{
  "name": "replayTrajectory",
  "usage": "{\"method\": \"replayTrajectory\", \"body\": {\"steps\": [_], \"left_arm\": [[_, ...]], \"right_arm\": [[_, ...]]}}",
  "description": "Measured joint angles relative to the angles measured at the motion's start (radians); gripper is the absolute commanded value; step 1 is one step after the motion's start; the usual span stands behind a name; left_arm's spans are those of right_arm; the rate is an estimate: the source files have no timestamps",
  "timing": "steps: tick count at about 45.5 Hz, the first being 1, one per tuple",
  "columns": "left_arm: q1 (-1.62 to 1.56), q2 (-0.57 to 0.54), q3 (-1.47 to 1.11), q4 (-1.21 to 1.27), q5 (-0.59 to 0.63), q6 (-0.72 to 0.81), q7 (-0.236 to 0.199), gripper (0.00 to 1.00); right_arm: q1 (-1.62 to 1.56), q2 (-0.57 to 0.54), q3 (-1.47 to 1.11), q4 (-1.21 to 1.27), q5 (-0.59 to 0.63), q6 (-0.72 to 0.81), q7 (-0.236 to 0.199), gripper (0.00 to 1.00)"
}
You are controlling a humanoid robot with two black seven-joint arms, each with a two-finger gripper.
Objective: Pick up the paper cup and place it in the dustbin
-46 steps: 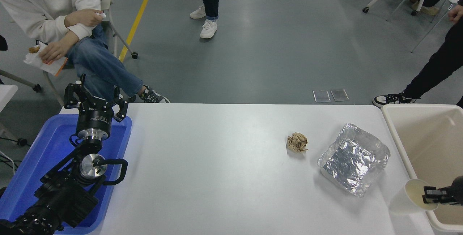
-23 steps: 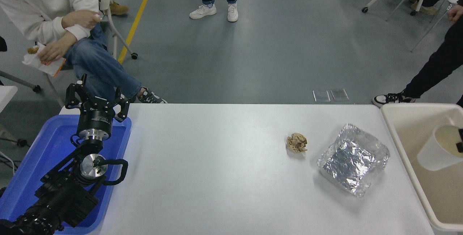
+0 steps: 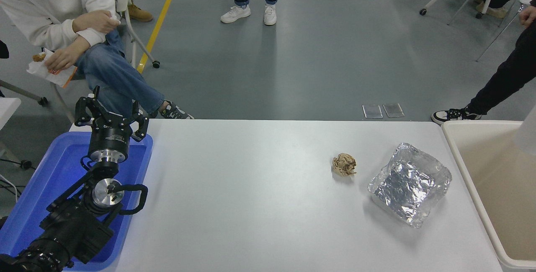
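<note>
The paper cup (image 3: pixel 528 133) shows only as a blurred off-white sliver at the right edge, above the far part of the beige dustbin (image 3: pixel 459 160). The rest of the cup is cut off by the picture's edge. My right gripper and arm are out of view, so what holds the cup is hidden. My left gripper (image 3: pixel 111 114) is parked over the blue tray at the lower left, open and empty.
A crumpled brown paper ball (image 3: pixel 344 165) and a crinkled silver foil tray (image 3: pixel 409 184) lie on the white table (image 3: pixel 251 196) left of the dustbin. The blue tray (image 3: pixel 42 180) sits at the table's left end. People sit and stand beyond the far edge.
The cup, held by my right gripper at the dustbin's near rim, rose and moved away and right over the bin. The gripper has left the picture; only a sliver of cup remains.
</note>
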Motion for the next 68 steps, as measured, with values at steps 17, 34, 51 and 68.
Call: {"method": "replayTrajectory", "body": {"steps": [17, 34, 51, 68], "left_arm": [[0.000, 0.000, 0.001, 0.000, -0.001, 0.000, 0.000, 0.99], [0.000, 0.000, 0.000, 0.000, -0.002, 0.000, 0.000, 0.99], [-0.002, 0.000, 0.000, -0.001, -0.001, 0.000, 0.000, 0.99], [-0.001, 0.000, -0.002, 0.000, -0.002, 0.000, -0.001, 0.99]], "right_arm": [[-0.108, -0.051, -0.002, -0.093, -0.002, -0.017, 0.001, 0.00], [-0.681, -0.207, 0.301, -0.485, -0.003, -0.148, 0.004, 0.00], [-1.523, -0.120, 0.987, -0.951, 0.003, -0.325, -0.041, 0.00], [-1.917, 0.032, 1.409, -1.116, 0.092, -0.521, -0.199, 0.00]]}}
